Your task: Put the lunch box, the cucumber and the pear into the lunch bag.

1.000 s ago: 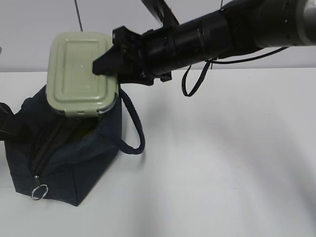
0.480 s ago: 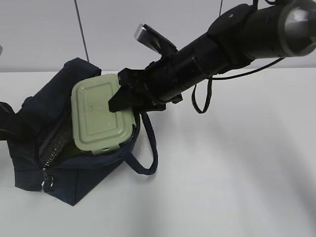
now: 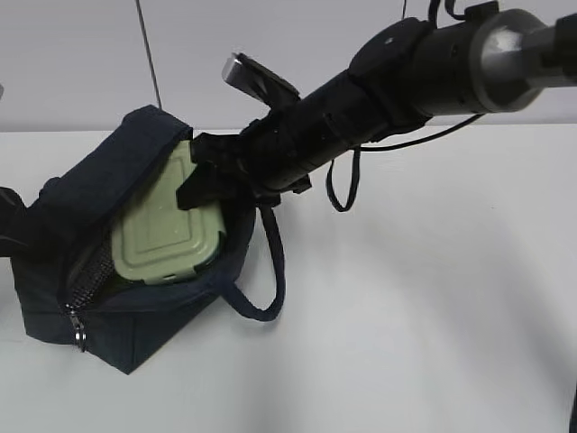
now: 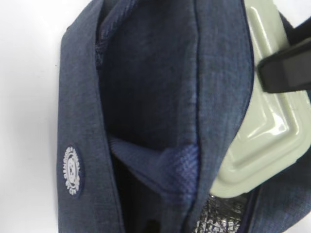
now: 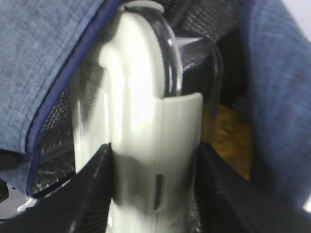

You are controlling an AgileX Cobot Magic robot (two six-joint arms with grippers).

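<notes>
The navy lunch bag (image 3: 135,316) stands open at the left of the white table, silver lining showing. The sage-lidded lunch box (image 3: 167,234) is tilted, half inside the bag's mouth. My right gripper (image 3: 200,176) is shut on the box's upper end. In the right wrist view its jaws (image 5: 153,184) clamp the box (image 5: 136,121) between lid and glass. An orange-brown patch (image 5: 228,136) lies deep in the bag, perhaps the pear. The cucumber is hidden. My left gripper (image 3: 9,225) holds the bag's left side, fingers buried in fabric (image 4: 146,73).
The bag's loop handle (image 3: 270,289) hangs over its right side onto the table. The zipper pull (image 3: 79,338) hangs at the bag's front left corner. Bare white table (image 3: 424,316) spreads to the right and front. A pale wall stands behind.
My right gripper has carried the lunch box from above the bag down into its open mouth. The bag's far flap has risen up behind the box.
</notes>
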